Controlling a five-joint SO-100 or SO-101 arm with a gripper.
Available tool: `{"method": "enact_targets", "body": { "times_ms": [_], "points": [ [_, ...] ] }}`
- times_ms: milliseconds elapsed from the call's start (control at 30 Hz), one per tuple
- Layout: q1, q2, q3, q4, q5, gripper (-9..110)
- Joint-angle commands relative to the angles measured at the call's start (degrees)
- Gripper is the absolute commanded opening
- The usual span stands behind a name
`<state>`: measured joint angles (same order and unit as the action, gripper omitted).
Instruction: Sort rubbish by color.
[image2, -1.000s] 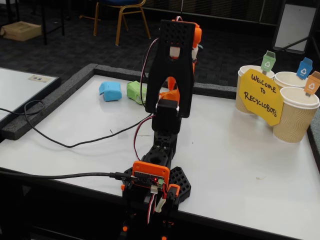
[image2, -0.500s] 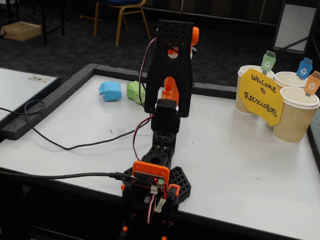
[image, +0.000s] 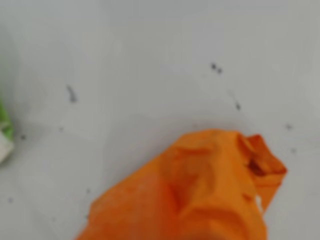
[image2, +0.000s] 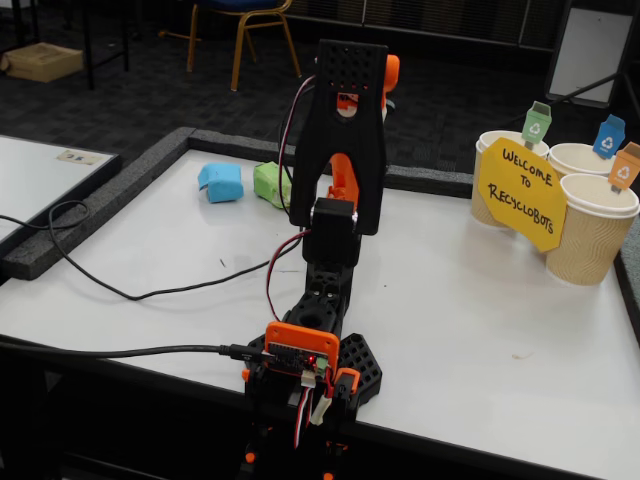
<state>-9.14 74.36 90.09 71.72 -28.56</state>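
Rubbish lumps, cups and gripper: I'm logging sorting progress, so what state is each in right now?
Orange lump: crumpled, filling the wrist view's lower edge; held or resting, cannot tell.
Blue lump: on the table, unsorted.
Green lump: on the table beside the blue one, unsorted.
Paper cups: upright.
Gripper: hidden behind the arm.

Arm stands on its base at the near table edge, black upper link upright, folding forward at the top so the far end points down behind it. Orange wrist part visible through the link's gap in the fixed view. Gripper hidden behind the arm there, not seen in the wrist view; jaw state unreadable.
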Motion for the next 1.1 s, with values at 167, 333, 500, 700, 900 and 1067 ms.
{"method": "enact_targets", "body": {
  "times_ms": [167, 333, 500, 700, 900, 1067],
  "points": [
    [1.4, 3.6, -23.8, 16.1, 0.0, 0],
    [1.8, 4.6, -33.6, 23.3, 1.7, 0],
    [4.0, 5.1, -39.9, 28.7, 2.8, 0],
    [6.6, 14.5, -33.3, 28.8, 3.3, 0],
    [8.6, 29.4, -24.0, 28.7, 3.3, 0],
    [12.8, 40.4, -17.7, 28.7, 4.1, 0]
  ]
}}
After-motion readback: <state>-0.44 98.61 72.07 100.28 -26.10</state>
